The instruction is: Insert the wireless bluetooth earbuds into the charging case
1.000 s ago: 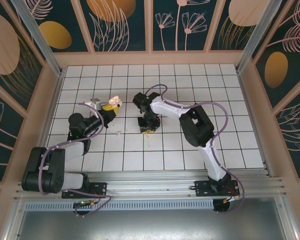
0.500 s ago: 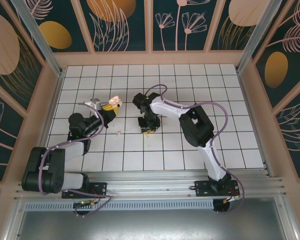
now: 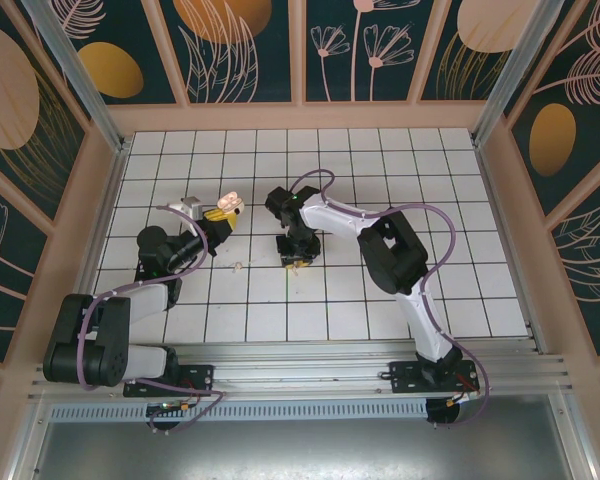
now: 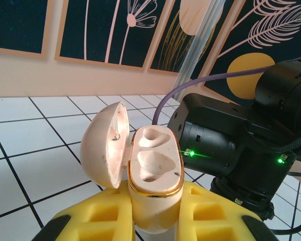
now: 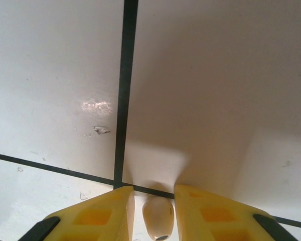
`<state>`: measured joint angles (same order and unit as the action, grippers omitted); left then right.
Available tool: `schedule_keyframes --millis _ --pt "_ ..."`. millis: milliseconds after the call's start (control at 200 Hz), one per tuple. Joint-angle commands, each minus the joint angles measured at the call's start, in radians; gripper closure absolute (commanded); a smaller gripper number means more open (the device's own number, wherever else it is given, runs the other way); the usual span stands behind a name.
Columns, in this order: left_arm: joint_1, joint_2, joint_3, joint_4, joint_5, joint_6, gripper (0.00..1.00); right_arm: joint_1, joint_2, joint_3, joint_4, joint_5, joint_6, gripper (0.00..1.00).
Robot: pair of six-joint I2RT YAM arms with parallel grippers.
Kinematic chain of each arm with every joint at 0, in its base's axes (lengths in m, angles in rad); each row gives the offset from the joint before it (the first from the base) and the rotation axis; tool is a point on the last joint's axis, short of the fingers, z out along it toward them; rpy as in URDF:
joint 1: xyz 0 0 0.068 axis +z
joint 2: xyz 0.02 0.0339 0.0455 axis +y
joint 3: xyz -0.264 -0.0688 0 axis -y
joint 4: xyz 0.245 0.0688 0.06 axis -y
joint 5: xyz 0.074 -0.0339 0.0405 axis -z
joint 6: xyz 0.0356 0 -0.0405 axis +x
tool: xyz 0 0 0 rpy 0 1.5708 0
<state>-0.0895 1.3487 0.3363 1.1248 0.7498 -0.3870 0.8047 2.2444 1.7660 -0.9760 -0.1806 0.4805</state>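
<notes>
Right hand (image 5: 154, 193) shifted slightly; earbud (image 5: 158, 220) lies lengthwise between fingers (image 5: 95, 218).

Top view bright, evenly lit, sharp. Right wrist: broad soft shadow over counter (image 5: 205, 75), small glare spot (image 5: 96, 106), bottom edge blurred. Left wrist: near foreground soft, green LED (image 4: 191, 153) flaring.

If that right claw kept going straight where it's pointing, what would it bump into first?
The white tiled table, right beneath it: the right gripper points straight down at it, an earbud between its fingers. How near is unclear.
</notes>
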Motion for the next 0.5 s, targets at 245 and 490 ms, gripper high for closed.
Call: schedule_keyframes --millis 245,490 --pt "0.01 -0.017 -0.001 0.015 0.002 -0.006 0.99 0.022 0.024 -0.016 -0.073 0.065 0.02 0.73" --pt "0.011 -0.025 0.001 0.007 0.0 0.003 0.99 0.025 0.007 -0.028 -0.066 0.098 0.047 0.78"
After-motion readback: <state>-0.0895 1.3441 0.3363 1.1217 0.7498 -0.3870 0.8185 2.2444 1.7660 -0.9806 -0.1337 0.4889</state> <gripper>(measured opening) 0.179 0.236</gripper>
